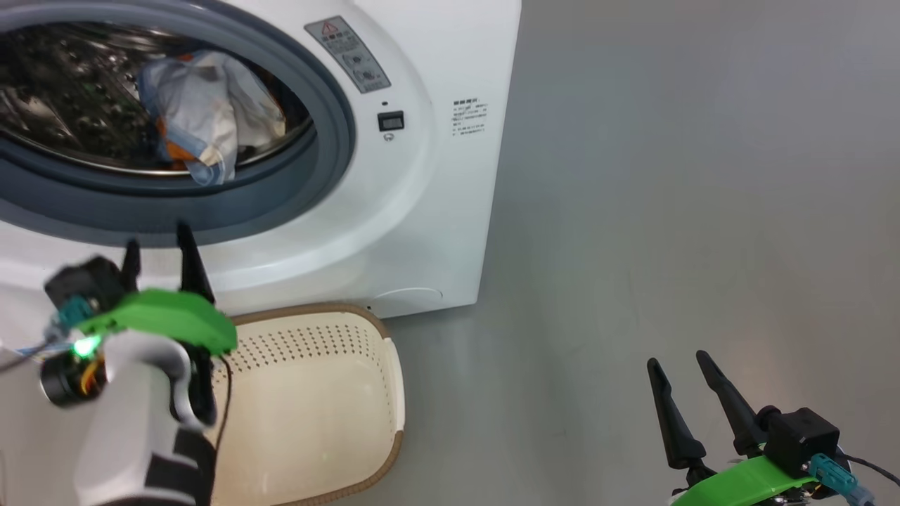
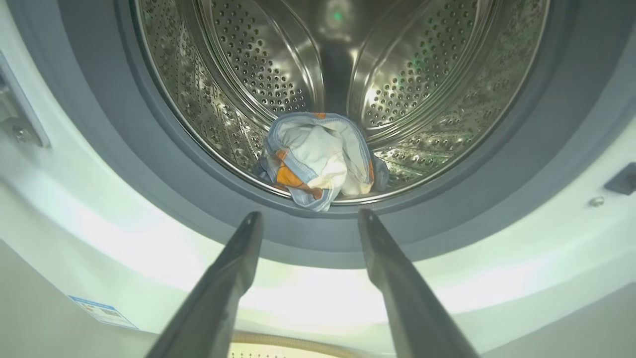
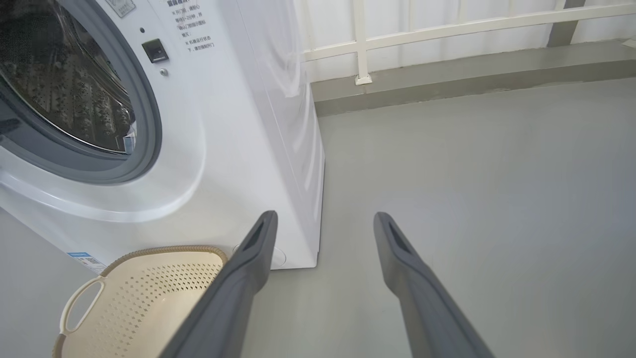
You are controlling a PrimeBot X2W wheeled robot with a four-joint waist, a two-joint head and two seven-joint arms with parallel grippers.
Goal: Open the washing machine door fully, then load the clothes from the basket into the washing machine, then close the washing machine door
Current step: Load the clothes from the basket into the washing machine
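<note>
Left pincer (image 1: pixel 157 239), jaws apart and empty, hovers before the mouth of the washer (image 1: pixel 436 211), above the basket (image 1: pixel 391 393) on the floor (image 1: pixel 668 176). Clothes (image 1: pixel 204 119) lie bunched at the drum (image 2: pixel 238 64) lip. Right pincer (image 1: pixel 678 358), also apart, hangs well right.

Laundry area: washing machine (image 1: pixel 436 211), basket (image 1: pixel 302 344)

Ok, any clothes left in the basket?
No, the basket shows a bare floor in the head view, and the clothes lie in the drum.
</note>
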